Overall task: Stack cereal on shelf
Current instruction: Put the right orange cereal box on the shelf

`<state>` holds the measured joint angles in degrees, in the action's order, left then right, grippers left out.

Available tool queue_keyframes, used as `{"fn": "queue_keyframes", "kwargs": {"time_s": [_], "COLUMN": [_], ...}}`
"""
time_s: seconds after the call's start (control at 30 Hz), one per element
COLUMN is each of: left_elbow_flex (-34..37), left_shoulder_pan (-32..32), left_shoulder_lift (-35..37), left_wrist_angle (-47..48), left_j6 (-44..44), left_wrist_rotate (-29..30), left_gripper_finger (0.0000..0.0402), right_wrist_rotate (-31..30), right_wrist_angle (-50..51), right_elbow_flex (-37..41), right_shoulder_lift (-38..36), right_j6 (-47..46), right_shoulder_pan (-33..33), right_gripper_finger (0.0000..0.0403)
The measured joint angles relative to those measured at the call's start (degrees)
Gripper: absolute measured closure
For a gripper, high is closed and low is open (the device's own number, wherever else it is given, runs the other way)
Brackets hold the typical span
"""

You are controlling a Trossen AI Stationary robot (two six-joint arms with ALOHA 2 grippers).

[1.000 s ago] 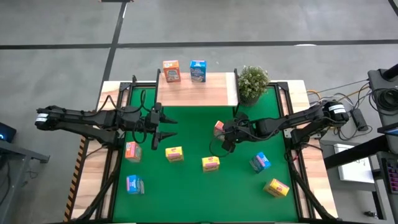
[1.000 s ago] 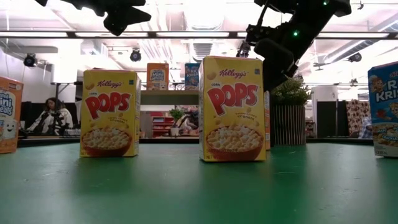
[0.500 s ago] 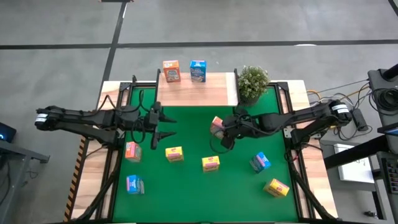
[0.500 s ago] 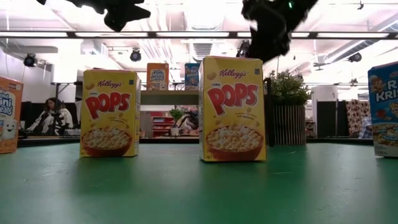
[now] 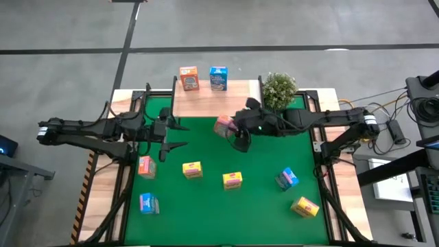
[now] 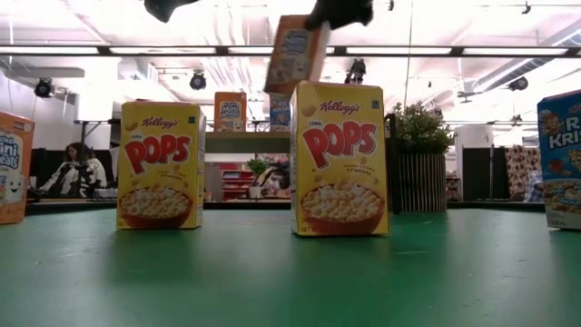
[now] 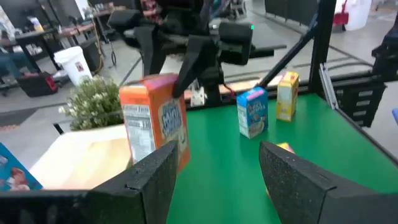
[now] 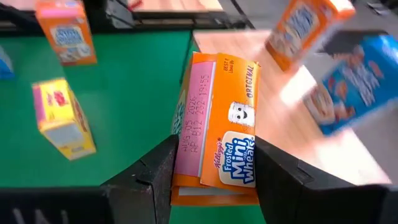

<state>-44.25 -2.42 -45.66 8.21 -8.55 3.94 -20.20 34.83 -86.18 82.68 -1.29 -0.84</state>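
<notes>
A: What's different from a second ago?

B: The right gripper (image 5: 236,130) has carried an orange box (image 5: 223,125) up and across. It was low over the mat (image 5: 206,206) near frame centre in the high view; now it hangs just below the shelf (image 5: 236,99), upper centre. In the low view the box (image 6: 297,53) has come into sight, tilted, near the top edge above the yellow box (image 6: 339,159).

A: Jaws?

B: Closed on the orange box (image 8: 217,143), one finger either side of it in the right wrist view. The left gripper (image 5: 171,134) is spread wide with nothing in it, and has drifted slightly toward the left of the frame.

A: So where does the task stand?

B: An orange (image 5: 188,77) and a blue box (image 5: 218,77) already stand on the shelf's far edge. I'd judge this one goes there third; six others sit on the mat.
</notes>
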Motion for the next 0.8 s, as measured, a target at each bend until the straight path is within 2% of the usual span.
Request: {"fn": "queue_keyframes", "kwargs": {"time_s": [0.37, 0.63, 0.8], "left_elbow_flex": [0.0, 0.0, 0.0], "left_shoulder_pan": [0.0, 0.0, 0.0], "left_shoulder_lift": [4.5, 6.8, 7.4], "left_wrist_angle": [1.0, 1.4, 1.6], "left_j6": [-0.4, -0.4, -0.4], "left_wrist_rotate": [0.0, 0.0, 0.0], "left_gripper_finger": [0.0193, 0.0193, 0.0193], "right_wrist_rotate": [9.8, 11.1, 13.3], "right_wrist_angle": [1.2, 5.6, 5.7], "right_elbow_flex": [-15.9, -29.2, -34.6], "right_shoulder_lift": [12.6, 22.6, 26.9], "right_j6": [11.6, 18.4, 20.6], "right_shoulder_pan": [7.5, 11.1, 13.1], "right_gripper_finger": [0.0236, 0.0236, 0.0236]}}
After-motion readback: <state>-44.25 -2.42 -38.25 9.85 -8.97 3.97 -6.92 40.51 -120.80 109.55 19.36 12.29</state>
